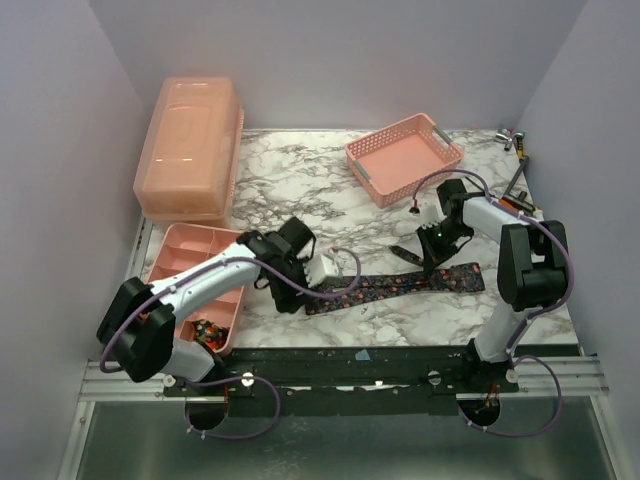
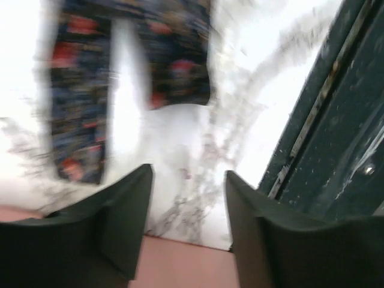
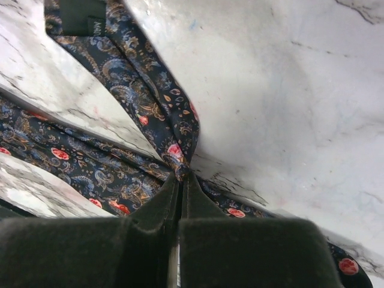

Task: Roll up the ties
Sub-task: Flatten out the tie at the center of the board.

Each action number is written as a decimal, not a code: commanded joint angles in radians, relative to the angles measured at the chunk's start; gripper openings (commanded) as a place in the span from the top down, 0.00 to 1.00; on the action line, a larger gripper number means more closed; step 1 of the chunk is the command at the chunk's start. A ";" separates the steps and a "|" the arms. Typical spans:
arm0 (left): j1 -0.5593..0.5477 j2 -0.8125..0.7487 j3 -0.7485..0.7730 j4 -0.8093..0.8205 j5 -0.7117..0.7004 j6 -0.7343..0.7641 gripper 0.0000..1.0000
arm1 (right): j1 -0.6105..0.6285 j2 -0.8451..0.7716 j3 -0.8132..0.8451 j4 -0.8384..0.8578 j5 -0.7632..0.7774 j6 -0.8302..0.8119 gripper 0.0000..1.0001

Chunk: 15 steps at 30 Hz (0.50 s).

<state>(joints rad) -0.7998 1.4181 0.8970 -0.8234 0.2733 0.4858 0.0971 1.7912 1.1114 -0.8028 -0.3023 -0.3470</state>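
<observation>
A dark navy tie [image 1: 400, 285] with red dots lies flat along the front of the marble table. Its narrow end [image 1: 405, 253] is folded back. My right gripper [image 1: 432, 262] is shut on a pinched fold of this tie [image 3: 120, 174], and its fingertips [image 3: 180, 174] are closed tight on the cloth. My left gripper [image 1: 300, 292] is open and empty just short of the tie's left end. The left wrist view is blurred. It shows the tie [image 2: 78, 90] ahead of the spread gripper [image 2: 189, 180]. A dark speckled coil [image 1: 208, 332] lies in the tray's near compartment.
A pink divided tray [image 1: 190, 255] stands at the front left, and its edge [image 2: 180, 264] is under my left gripper. A pink lidded box [image 1: 190, 150] is at the back left and a pink basket [image 1: 403, 157] at the back right. Small tools [image 1: 515, 140] lie in the far right corner. A dark rail [image 1: 400, 355] runs along the front edge.
</observation>
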 commanded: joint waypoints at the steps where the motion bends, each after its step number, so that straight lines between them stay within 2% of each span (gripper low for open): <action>1: 0.173 -0.029 0.221 -0.049 0.146 -0.031 0.35 | -0.004 -0.036 0.013 -0.048 0.067 -0.046 0.99; 5: 0.203 0.084 0.340 -0.027 0.036 -0.066 0.34 | -0.004 -0.047 0.041 -0.071 0.065 -0.037 0.99; 11: 0.173 0.259 0.466 -0.014 0.003 -0.101 0.33 | -0.005 -0.060 0.061 -0.087 0.062 -0.013 0.99; 15: 0.143 0.341 0.475 -0.016 -0.020 -0.069 0.31 | -0.005 -0.059 0.083 -0.099 0.053 -0.003 0.99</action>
<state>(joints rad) -0.6247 1.7035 1.3518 -0.8223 0.2901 0.4057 0.0963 1.7611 1.1538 -0.8688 -0.2581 -0.3641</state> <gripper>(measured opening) 0.680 0.011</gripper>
